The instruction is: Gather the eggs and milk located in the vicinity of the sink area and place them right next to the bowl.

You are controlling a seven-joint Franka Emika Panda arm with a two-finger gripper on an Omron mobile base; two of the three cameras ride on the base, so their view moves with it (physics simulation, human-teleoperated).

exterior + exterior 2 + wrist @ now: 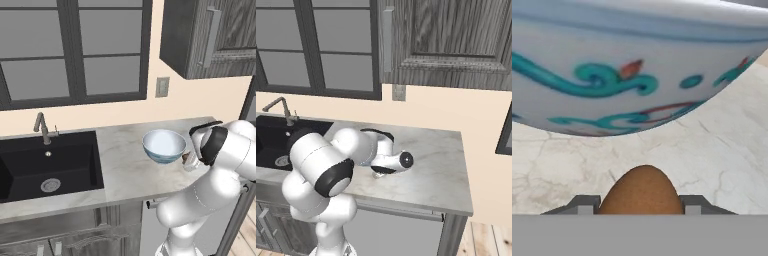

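Observation:
The brown egg [643, 192] sits between my two fingertips [586, 205], with the gripper [643, 206] shut on it. Just ahead of it rises the outer wall of the bowl [637, 75], painted with teal swirls. In the left base view the bowl [164, 145] stands on the marble counter, and my gripper [188, 161] hangs low at its right side with the egg [185, 158] just showing. The black sink [47, 162] with its faucet [42, 127] lies far left. The milk and the whitish egg are out of view.
The marble counter [125, 165] runs from the sink to the right end [441, 165]. A wall outlet [162, 87] and dark upper cabinets [210, 35] hang above it. My own arm [331, 165] covers the bowl in the right base view.

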